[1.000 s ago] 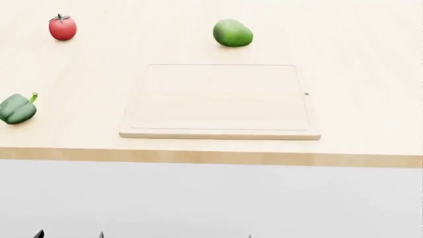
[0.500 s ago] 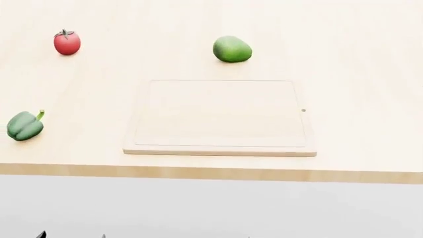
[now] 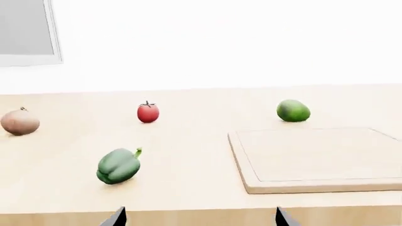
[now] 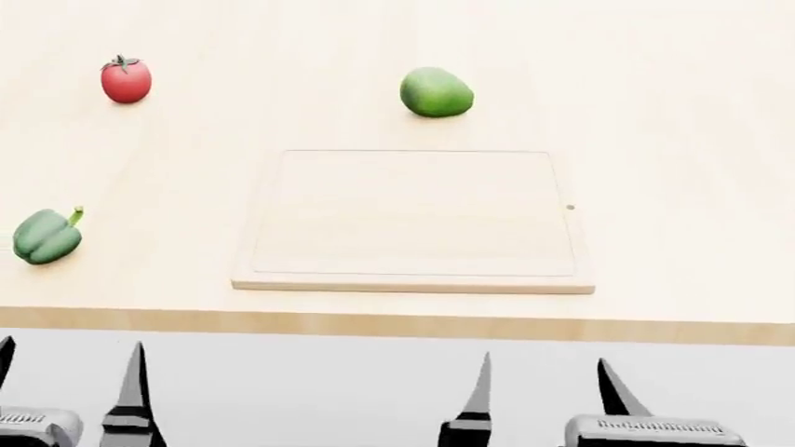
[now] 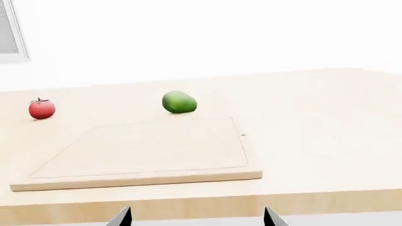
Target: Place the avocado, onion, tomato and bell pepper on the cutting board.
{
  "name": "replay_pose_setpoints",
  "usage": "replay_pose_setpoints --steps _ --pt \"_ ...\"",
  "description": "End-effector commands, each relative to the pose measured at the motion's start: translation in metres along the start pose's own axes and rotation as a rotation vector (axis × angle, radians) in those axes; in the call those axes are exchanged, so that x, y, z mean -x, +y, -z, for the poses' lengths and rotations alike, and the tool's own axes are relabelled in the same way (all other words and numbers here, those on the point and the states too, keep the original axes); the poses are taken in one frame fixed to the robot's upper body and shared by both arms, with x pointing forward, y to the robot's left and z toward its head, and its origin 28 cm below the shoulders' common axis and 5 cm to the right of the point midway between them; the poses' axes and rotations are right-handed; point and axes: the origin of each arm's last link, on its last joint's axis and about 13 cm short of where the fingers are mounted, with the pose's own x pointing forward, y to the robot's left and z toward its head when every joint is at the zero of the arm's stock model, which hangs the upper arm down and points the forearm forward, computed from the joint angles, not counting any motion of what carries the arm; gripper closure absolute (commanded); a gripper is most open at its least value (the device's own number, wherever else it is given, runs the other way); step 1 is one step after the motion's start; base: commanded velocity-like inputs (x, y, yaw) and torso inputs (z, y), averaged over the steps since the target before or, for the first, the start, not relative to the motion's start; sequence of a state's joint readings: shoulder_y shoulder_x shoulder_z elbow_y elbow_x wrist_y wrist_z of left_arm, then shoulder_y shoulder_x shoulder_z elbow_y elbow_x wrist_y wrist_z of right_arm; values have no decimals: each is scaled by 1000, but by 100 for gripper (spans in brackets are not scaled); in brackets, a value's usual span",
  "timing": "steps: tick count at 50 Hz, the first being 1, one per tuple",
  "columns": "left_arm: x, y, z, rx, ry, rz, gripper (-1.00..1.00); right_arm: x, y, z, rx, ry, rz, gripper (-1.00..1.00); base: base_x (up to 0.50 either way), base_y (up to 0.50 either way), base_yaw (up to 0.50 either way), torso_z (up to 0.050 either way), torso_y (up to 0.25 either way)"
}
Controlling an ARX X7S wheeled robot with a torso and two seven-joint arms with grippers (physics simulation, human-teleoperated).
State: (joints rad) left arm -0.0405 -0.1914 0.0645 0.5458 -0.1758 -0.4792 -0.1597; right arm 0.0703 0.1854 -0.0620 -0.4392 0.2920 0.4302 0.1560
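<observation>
Both arms wait short of the wooden table [image 4: 695, 112], with nothing yet on the cutting board [image 4: 416, 216], which lies bare near the table's front edge. The left gripper [image 4: 69, 382] and the right gripper [image 4: 543, 396] each hold their fingers spread wide and grasp nothing. The avocado [image 4: 437, 91] sits just beyond the board's far edge; the tomato [image 4: 126, 80] rests well off toward the far left; the bell pepper [image 4: 47, 236] lies on its side near the front edge at the left, stem pointing away from the robot. The onion [image 3: 20, 121] shows only in the left wrist view, out past the tomato and away from the board. The opening reach looks best made by the left arm to the near pepper, fingers closing across its lobed body rather than the stem, lifting clear before crossing to the board; the right arm seems better placed for the avocado. No brand, label or legible writing appears anywhere; the board carries only a small dark dot [image 4: 571, 208].
</observation>
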Motion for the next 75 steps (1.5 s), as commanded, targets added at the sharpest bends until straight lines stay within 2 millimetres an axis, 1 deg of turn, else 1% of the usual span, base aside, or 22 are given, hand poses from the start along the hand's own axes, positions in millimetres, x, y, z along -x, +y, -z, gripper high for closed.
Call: replay_pose_setpoints --steps 1,2,4,7,12,19,27,38,61,67,73,75 --pt "19 17 -109 -54 -240 49 -100 20 0 -110 75 -171 -82 -100 0 0 0 0 0" --pt "20 20 -118 -67 -251 48 -100 21 -1 -119 93 -178 -82 -100 0 0 0 0 0" --pt "22 23 -129 -94 -269 42 -100 20 -4 -129 112 -172 -74 -100 0 0 0 0 0" --pt "25 26 -136 -118 -273 33 -100 19 -7 -139 132 -173 -57 -100 0 0 0 0 0" --pt "30 29 -147 -136 -284 23 -100 19 -7 -149 137 -174 -54 -100 0 0 0 0 0" --pt "33 29 -153 -156 -288 20 -100 22 -11 -161 93 -199 -23 -100 119 3 0 0 0" --pt "36 27 -156 -155 -289 31 -100 22 -11 -163 109 -194 -22 -100 500 56 0 0 0" --pt "34 26 -159 -147 -292 41 -100 17 -13 -164 116 -181 -18 -100 500 176 0 0 0" --pt "37 25 -158 -150 -288 44 -100 17 -16 -166 100 -172 -13 -100 500 171 0 0 1" --pt "37 25 -159 -152 -289 43 -100 17 -15 -172 122 -176 -13 -100 132 17 0 0 2" --pt "38 26 -158 -151 -287 40 -100 18 -15 -173 106 -183 -23 -100 350 0 0 0 0" --pt "38 26 -158 -152 -286 38 -100 18 -15 -174 124 -180 -18 -100 363 0 0 0 0"
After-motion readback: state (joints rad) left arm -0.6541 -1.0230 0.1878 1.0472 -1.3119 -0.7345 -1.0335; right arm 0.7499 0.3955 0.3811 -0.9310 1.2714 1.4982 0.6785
